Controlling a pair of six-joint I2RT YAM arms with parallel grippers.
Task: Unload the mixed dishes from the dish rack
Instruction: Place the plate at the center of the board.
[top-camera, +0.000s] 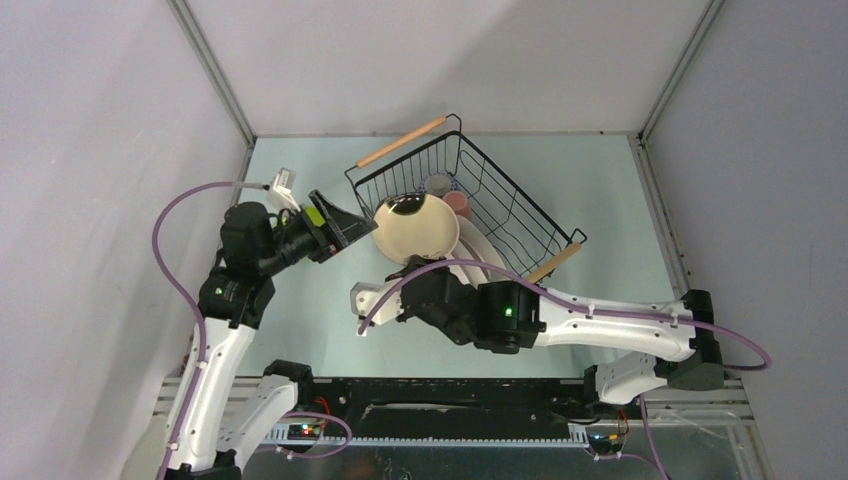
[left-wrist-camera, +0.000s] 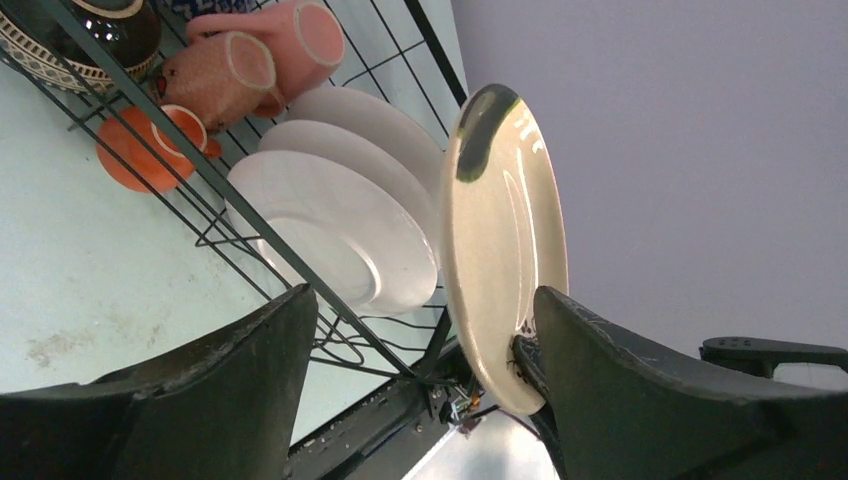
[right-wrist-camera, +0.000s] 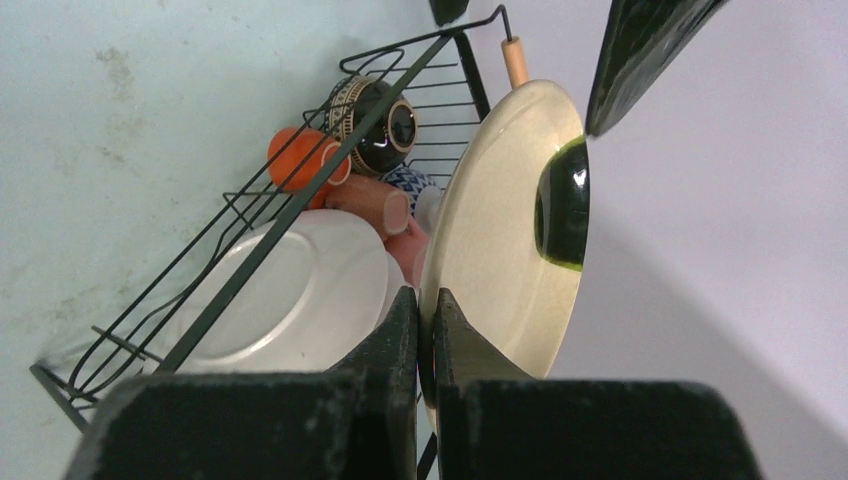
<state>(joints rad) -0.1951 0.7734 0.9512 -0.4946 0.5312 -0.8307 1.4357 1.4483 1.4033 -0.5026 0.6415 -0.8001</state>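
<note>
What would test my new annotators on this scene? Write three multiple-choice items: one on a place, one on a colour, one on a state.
1. Where is the cream plate?
A flat on the table
B held nearly level above the dish rack
C lying under a bowl

2. What colour is the small cup beside the pink mugs?
A orange
B blue
C black

3. How does the left gripper stand?
A shut on a spoon
B open
C shut on a wooden handle

Answers:
1. B, the right gripper pinches the plate's rim.
2. A, the left wrist view shows it orange.
3. B, its fingers are wide apart.
</note>
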